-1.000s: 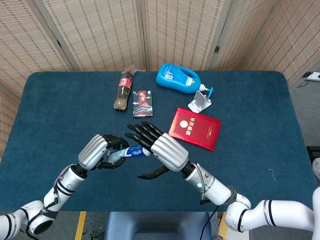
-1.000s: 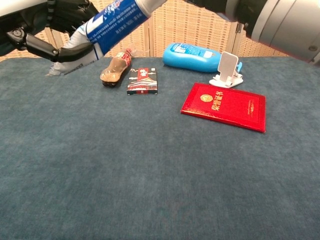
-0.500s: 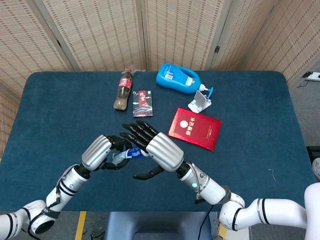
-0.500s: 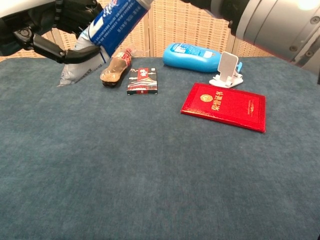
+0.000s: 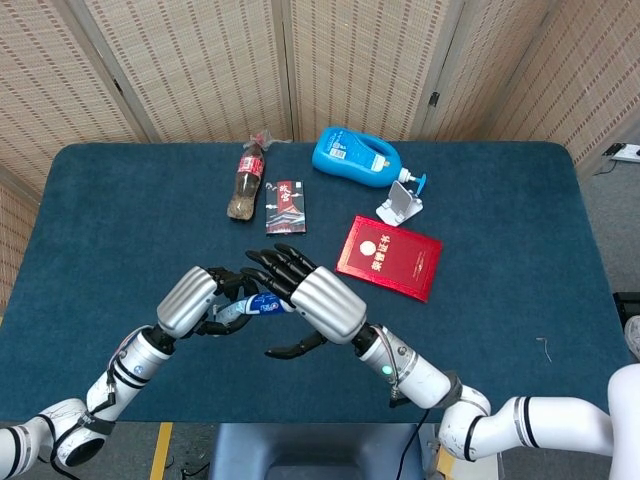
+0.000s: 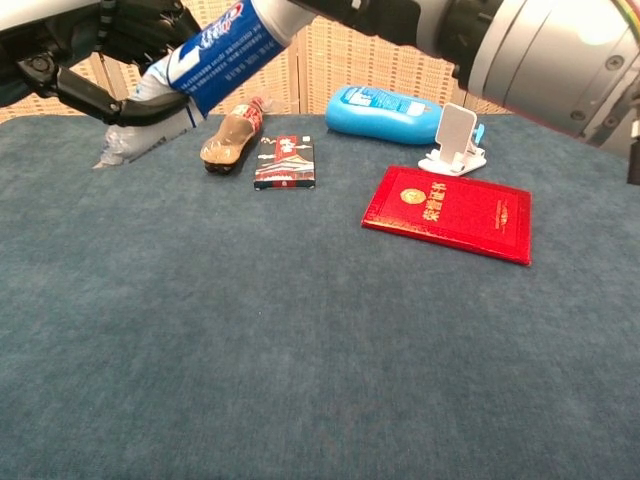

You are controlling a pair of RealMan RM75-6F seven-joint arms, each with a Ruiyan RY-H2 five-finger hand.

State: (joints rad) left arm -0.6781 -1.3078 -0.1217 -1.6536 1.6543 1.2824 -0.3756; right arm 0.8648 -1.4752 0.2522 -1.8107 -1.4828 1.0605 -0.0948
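Observation:
A blue and white toothpaste tube [image 5: 256, 305] [image 6: 213, 54] hangs slanted above the near left part of the table. My left hand [image 5: 197, 299] [image 6: 112, 38] grips its lower, crimped half. My right hand [image 5: 312, 296] [image 6: 392, 16] meets it from the right. Its outstretched fingers lie over the tube's cap end, and its thumb is spread well away below. Whether those fingers press the cap is hidden.
On the blue table [image 5: 120, 220] lie a small cola bottle [image 5: 246, 184] [image 6: 231, 134], a dark card pack [image 5: 286, 206] [image 6: 285, 162], a blue pump bottle [image 5: 355, 158] [image 6: 385, 107], a white phone stand [image 5: 401, 204] [image 6: 455, 138] and a red booklet [image 5: 390, 256] [image 6: 450, 212].
My right hand has slid left, closer over the tube and my left hand. The tube dipped steeper half a second ago and its crimped end has come back up to the left.

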